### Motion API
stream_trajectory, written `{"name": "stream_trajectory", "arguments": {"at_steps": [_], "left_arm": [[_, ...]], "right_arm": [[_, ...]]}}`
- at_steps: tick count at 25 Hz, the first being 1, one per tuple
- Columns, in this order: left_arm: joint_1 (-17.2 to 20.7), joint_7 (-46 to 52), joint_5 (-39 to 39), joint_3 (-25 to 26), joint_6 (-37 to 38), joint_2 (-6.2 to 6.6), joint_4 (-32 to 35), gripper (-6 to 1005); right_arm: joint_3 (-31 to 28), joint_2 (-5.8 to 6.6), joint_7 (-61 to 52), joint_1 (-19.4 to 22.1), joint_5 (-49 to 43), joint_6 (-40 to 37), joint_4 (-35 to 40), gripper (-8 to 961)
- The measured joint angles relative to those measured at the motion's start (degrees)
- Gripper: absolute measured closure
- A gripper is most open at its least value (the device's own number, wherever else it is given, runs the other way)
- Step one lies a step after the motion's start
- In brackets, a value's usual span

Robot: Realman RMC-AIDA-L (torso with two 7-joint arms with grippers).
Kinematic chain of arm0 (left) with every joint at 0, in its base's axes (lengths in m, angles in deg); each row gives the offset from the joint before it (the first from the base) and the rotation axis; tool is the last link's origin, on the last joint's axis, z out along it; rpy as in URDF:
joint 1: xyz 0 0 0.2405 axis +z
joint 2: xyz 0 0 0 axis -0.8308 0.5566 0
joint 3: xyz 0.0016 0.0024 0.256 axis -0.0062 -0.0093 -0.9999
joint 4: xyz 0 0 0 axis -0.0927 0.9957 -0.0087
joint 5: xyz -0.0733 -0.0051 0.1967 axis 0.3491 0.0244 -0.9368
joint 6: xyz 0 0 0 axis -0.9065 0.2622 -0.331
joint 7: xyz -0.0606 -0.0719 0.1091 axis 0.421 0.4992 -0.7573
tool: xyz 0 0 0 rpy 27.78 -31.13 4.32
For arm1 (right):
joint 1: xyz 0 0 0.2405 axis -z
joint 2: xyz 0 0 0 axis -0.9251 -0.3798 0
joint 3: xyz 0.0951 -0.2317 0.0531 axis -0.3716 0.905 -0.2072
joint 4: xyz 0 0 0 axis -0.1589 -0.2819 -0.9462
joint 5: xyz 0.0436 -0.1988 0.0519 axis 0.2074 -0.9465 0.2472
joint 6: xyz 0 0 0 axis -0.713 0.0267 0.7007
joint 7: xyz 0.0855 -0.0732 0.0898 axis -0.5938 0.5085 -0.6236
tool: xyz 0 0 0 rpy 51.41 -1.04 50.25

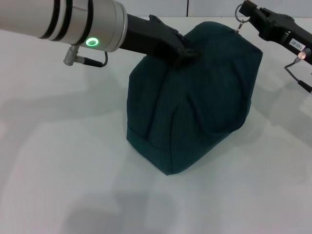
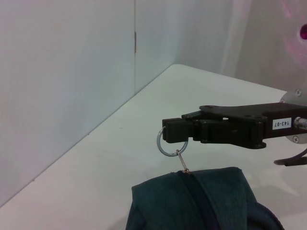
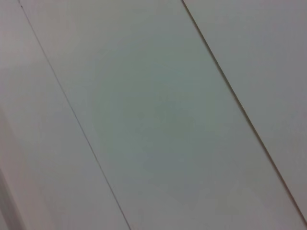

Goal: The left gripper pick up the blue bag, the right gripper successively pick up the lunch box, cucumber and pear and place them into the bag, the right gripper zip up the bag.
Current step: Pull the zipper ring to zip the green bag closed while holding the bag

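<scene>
I see the blue bag [image 1: 195, 102] standing on the white table [image 1: 63, 161] at the centre of the head view, its lower corner nearest me. Behind, at upper left, my left gripper [image 1: 183, 51] is closing on the bag's top. Farthest, at upper right, my right gripper [image 1: 242, 10] is closed on the zipper ring [image 2: 169, 142]

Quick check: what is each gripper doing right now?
Left gripper: closing on the dark teal fabric bag.
Right gripper: shut on the bag's metal zipper ring.
</scene>
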Motion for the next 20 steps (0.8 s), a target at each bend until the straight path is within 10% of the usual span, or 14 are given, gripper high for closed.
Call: {"name": "stream_trajectory", "arguments": {"at_steps": [8,20], "left_arm": [[-0.07,-0.61,-0.27,-0.42,0.21,0.02,-0.03,780],[3.78,-8.72,14.31,3.11,0.25,0.02,2.34,913]], "right_arm": [[0.0,0.0,-0.04,0.26,0.13,-0.01,0.0,925],[0.0,0.09,-0.02,0.93,1.36,5.16,-5.18,924]]}}
